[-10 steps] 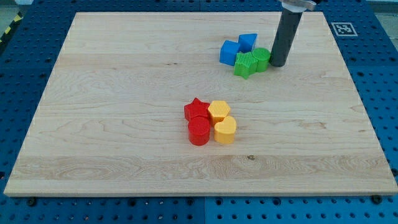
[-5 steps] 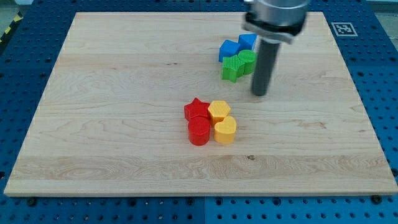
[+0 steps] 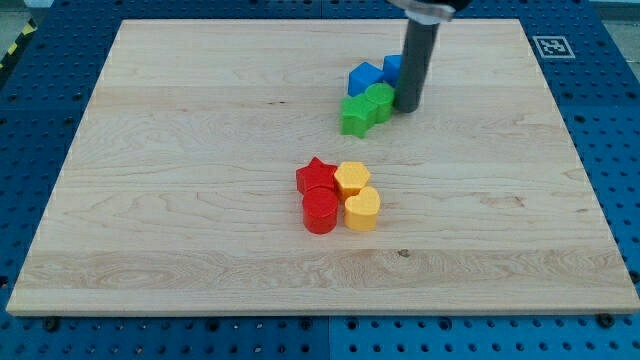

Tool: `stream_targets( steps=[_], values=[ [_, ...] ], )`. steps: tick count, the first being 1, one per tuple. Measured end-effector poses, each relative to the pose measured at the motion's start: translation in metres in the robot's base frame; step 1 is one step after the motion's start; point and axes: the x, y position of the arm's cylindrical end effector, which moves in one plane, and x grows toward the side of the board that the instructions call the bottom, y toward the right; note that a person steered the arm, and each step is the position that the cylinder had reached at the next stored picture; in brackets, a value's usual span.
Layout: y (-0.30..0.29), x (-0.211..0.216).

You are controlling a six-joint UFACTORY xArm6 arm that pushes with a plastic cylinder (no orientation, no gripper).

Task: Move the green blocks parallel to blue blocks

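Two green blocks lie touching on the board's upper right part: a star-shaped one [image 3: 355, 115] on the left and a rounder one [image 3: 380, 100] on the right. Two blue blocks sit just above them: one [image 3: 364, 77] at the left, the other [image 3: 392, 68] partly hidden behind the rod. My tip [image 3: 407, 108] stands right against the right side of the rounder green block.
In the board's middle sits a tight cluster: a red star [image 3: 318, 177], a red round block [image 3: 320, 212], a yellow hexagon [image 3: 352, 178] and a yellow heart-like block [image 3: 362, 209]. A printed marker [image 3: 553, 46] is at the board's upper right corner.
The rod swung down and left, then came back up against the green blocks. The green blocks have shifted left, the green star now lower left.
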Motion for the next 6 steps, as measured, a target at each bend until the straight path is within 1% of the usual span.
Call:
stream_targets(
  steps=[1, 2, 3, 5, 6],
  values=[
    [-0.031, 0.028],
    [-0.045, 0.038],
    [-0.046, 0.038],
    [-0.118, 0.039],
    [-0.083, 0.068]
  ],
)
